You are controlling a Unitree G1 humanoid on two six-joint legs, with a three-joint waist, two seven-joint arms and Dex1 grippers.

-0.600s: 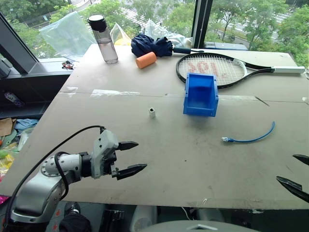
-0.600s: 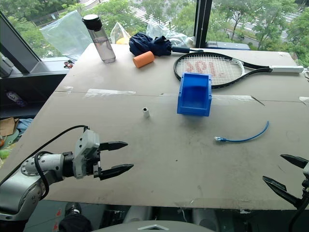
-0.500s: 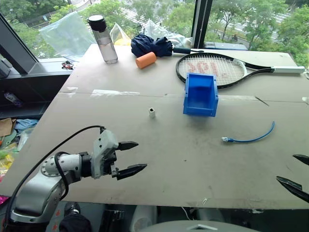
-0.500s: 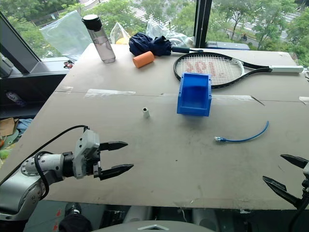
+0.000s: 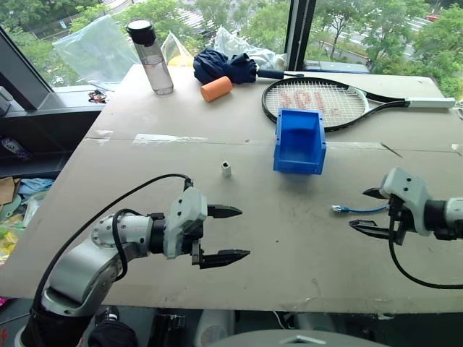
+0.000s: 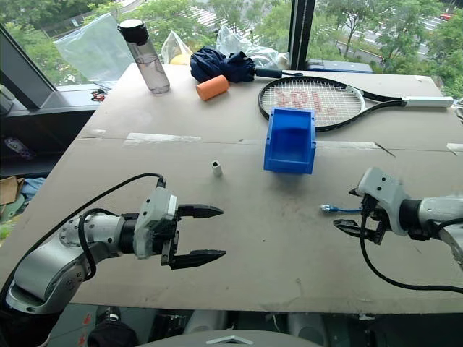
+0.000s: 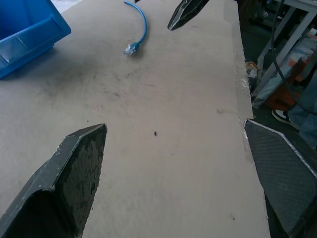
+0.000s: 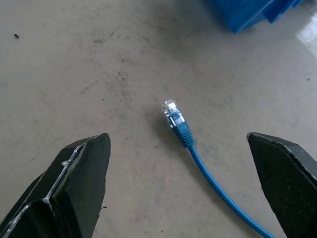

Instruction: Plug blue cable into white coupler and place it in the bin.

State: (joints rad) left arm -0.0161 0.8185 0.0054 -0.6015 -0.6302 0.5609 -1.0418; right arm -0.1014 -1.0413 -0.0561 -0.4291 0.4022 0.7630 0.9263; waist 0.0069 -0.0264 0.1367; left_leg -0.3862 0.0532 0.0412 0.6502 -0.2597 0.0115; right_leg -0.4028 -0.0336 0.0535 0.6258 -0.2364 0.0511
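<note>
The blue cable [image 5: 352, 210] lies flat on the table, right of centre, and its clear plug [image 8: 172, 111] points toward the middle of the table. My right gripper [image 5: 357, 208] is open just above the table, its two fingers either side of that plug end and touching nothing. The white coupler [image 5: 226, 169] stands alone on the table left of the bin [image 5: 299, 141], a blue box with its low lip toward me. Over the near left part of the table my left gripper [image 5: 244, 233] is open and empty, pointing right toward the cable [image 7: 138, 25].
Behind the bin lies a tennis racket [image 5: 318, 101]. A water bottle [image 5: 150, 58], an orange foam cylinder [image 5: 218, 89], a dark blue folded umbrella and plastic bags sit at the far edge. The table's front edge [image 5: 289, 307] runs just below both grippers.
My right gripper has come in from the near right corner to the cable's plug end. The left gripper has moved right, toward the table's middle. Both stay open.
</note>
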